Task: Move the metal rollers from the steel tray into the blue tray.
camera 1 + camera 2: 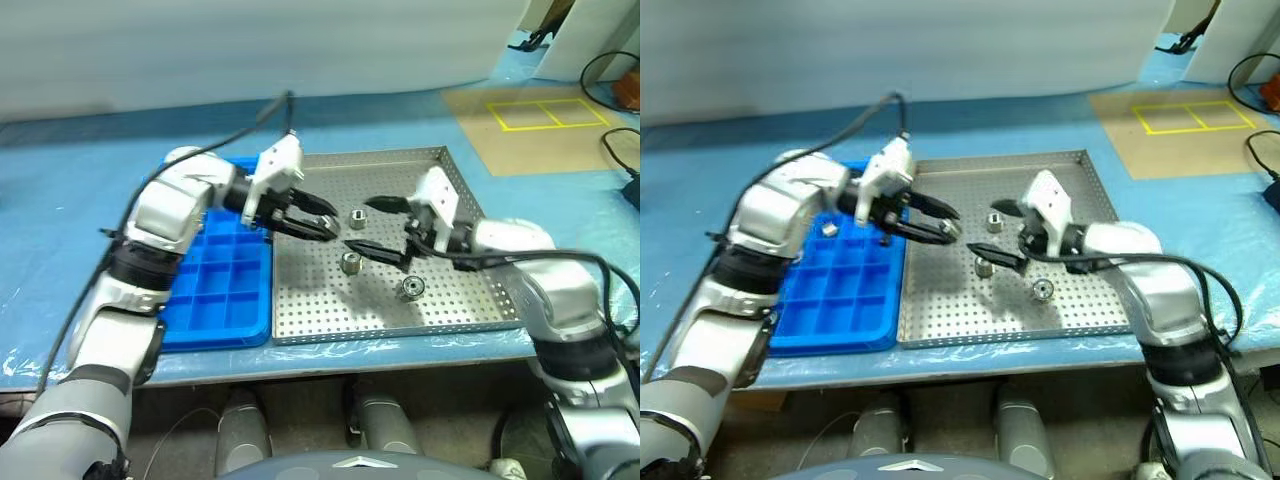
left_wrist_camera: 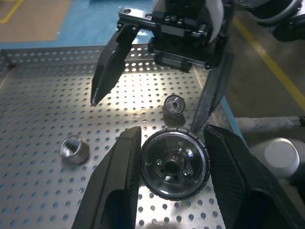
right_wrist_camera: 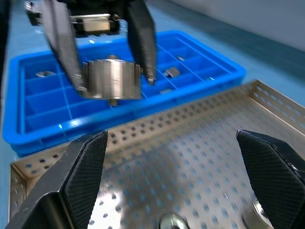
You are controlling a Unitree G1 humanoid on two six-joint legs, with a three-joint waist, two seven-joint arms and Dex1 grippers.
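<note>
Where gripped, the metal roller (image 2: pixel 175 163) looks round, ridged.

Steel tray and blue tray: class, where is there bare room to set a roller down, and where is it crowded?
Free: the steel tray's near-left floor beside the blue tray, and the blue tray's near compartments. Crowded: mid-tray, where the left pincer, shut on a roller, faces the open right pincer above three loose rollers.
</note>
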